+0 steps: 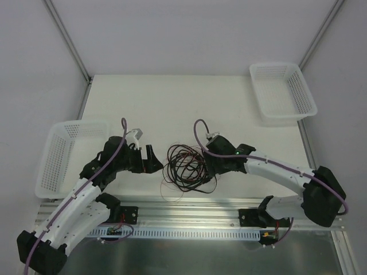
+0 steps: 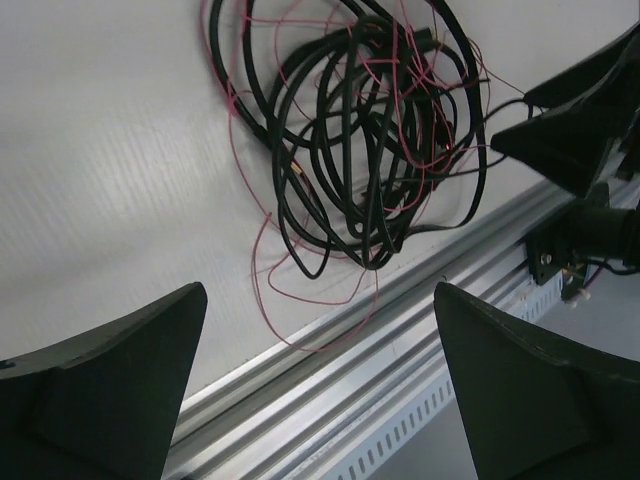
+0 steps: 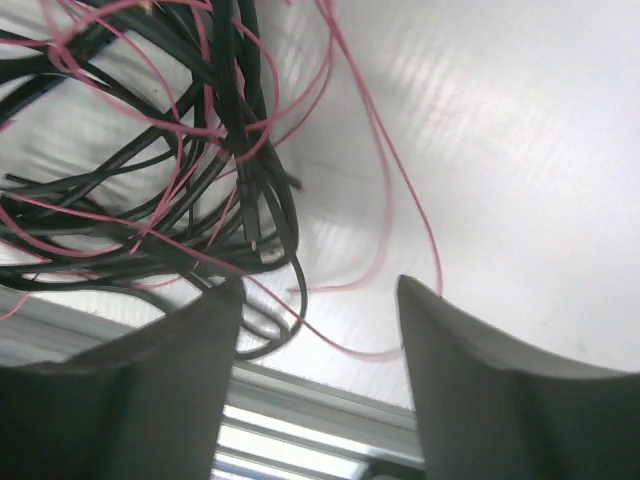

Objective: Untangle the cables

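The cables lie piled at the near edge of the table, between the claws. The left claw is wide open. The right claw is partly open, right beside the pile.

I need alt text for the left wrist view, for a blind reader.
A tangled bundle of cables, black with many thin red strands, lies on the white table beyond the open, empty left gripper. A metal rail crosses the foreground.
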`<state>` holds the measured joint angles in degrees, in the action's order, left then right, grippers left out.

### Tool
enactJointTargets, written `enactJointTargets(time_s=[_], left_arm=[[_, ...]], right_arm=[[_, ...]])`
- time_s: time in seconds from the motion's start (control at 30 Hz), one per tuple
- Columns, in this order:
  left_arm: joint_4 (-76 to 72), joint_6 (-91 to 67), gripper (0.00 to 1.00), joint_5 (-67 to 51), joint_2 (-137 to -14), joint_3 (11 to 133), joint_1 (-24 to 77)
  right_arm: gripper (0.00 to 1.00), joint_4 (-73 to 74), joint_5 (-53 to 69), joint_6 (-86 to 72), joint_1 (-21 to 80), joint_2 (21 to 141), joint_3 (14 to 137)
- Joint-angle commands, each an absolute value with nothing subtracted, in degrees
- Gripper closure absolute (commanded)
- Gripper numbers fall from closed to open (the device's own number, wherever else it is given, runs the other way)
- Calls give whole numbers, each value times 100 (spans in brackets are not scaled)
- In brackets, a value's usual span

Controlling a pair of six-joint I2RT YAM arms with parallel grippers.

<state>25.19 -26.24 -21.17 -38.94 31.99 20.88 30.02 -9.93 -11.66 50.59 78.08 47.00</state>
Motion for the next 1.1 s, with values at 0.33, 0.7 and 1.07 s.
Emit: enactJointTargets(time_s=[0.33,0.7,1.07], left_arm=[[1329,-4983,26,430,-4665,2637,4254],[528,-5106,64,624,-6019,2619,4605],[439,-5317,100,765,-5863,2470,5062]], right_arm=[[27,2471,-1371,-1440,5588,5151,4149],[27,899,-1644,-1942,6732,6264,3893],[29,-667,-1599,-2610,6926,8199,4341]])
